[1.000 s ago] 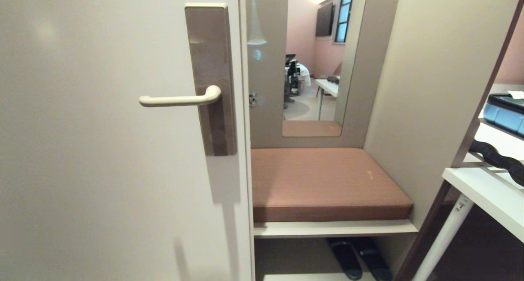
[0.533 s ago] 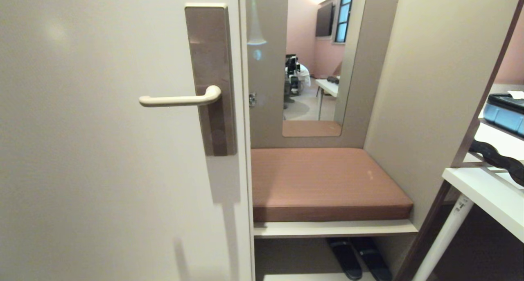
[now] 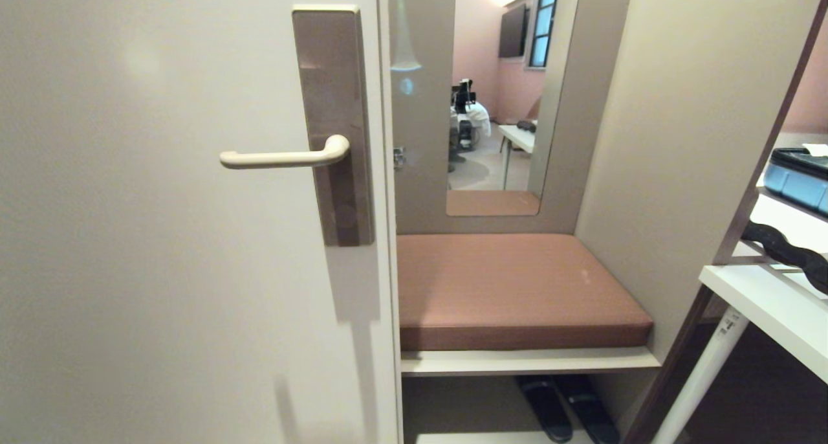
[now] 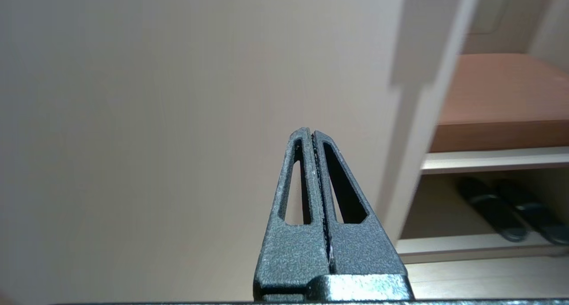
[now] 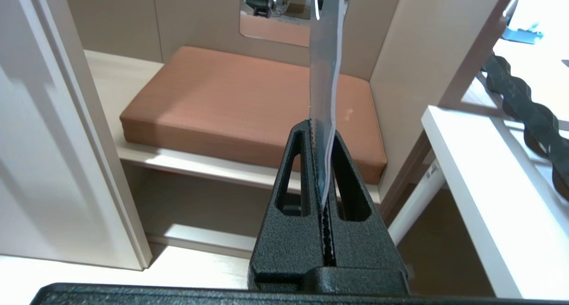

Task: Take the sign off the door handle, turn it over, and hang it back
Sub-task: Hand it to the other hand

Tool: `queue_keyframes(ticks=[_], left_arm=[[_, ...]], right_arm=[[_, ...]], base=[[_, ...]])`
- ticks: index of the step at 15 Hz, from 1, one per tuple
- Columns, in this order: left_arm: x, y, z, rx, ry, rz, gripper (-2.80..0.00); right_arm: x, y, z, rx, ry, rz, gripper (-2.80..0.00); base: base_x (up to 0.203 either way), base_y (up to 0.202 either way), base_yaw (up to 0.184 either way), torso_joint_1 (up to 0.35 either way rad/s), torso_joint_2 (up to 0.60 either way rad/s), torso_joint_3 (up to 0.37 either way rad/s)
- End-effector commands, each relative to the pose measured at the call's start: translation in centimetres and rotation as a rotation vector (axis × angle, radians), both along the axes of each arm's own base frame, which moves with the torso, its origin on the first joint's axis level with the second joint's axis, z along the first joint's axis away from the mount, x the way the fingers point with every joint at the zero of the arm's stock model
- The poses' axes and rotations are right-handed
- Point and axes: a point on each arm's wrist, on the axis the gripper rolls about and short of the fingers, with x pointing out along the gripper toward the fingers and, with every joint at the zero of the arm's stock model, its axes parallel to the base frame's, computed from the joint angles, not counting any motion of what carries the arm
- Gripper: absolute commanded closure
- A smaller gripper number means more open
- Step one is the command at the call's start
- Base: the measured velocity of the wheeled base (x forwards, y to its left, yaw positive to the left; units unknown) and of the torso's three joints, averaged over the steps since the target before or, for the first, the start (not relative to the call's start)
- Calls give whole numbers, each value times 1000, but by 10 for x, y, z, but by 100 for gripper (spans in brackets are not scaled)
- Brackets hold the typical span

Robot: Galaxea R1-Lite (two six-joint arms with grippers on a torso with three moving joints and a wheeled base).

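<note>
Two grippers, one load: the right gripper (image 5: 321, 122) was clenched on the lower end of the sign (image 5: 326, 69), a thin pale card seen edge-on in the right wrist view and rising out of the fingertips, while the left gripper (image 4: 312, 134) was pressed shut on nothing, pointing at the plain face of the door (image 4: 178, 96). Neither arm showed in the head view. There the door handle (image 3: 284, 157), a cream lever on its tall brown plate (image 3: 331, 75), stood bare, with no card hanging from it. Beyond the door's edge lay a brown cushioned bench (image 3: 511, 288), a mirror (image 3: 495, 94) above it and dark slippers (image 3: 569, 408) on the floor beneath; a white shelf (image 3: 770, 301) edged the scene on the robot's right. By this showing, the first step appeared done: the sign was off the handle and in the right gripper's hold, well apart from the lever. Which face was turned which way could not be read from the card's edge, so the flip could not be confirmed. Hanging the hole back over the lever remained to be done.
</note>
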Motion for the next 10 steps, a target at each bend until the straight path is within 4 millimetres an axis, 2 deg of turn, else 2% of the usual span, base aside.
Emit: queue_keyframes(ticks=[1, 6, 10], left_arm=[[3, 0, 14, -2, 29, -18, 0], [18, -1, 52, -13, 95, -102, 0], [52, -5, 85, -37, 105, -219, 0]], right_arm=[[17, 1, 6, -1, 45, 5, 0], [42, 4, 19, 14, 28, 127, 0], [65, 7, 30, 26, -25, 252, 0]], base=[[0, 0, 0, 0, 0, 0], [0, 0, 0, 0, 0, 0], [0, 0, 0, 0, 0, 0]])
